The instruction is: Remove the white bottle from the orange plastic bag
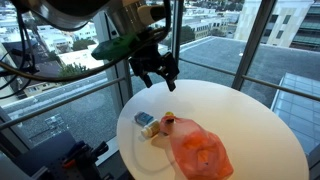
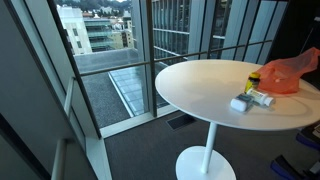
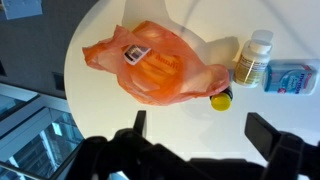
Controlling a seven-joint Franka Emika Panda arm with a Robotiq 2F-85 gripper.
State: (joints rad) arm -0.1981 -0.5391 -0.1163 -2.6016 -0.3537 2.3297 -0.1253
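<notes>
The orange plastic bag (image 3: 150, 65) lies crumpled on the round white table (image 3: 100, 95); it shows in both exterior views (image 1: 200, 150) (image 2: 290, 72). The white bottle (image 3: 254, 60), with a white cap and a printed label, lies on the table just outside the bag's end, also seen in an exterior view (image 1: 158, 132). A yellow-capped item (image 3: 220, 98) pokes out from under the bag's edge. My gripper (image 3: 205, 130) is open and empty, well above the table (image 1: 158, 72), with the bag and bottle ahead of its fingers.
A blue-and-white packet (image 3: 290, 78) lies beside the bottle, away from the bag. The table stands on a single pedestal (image 2: 207, 150) next to floor-to-ceiling windows with railings (image 1: 60, 90). The table edge is close to the objects.
</notes>
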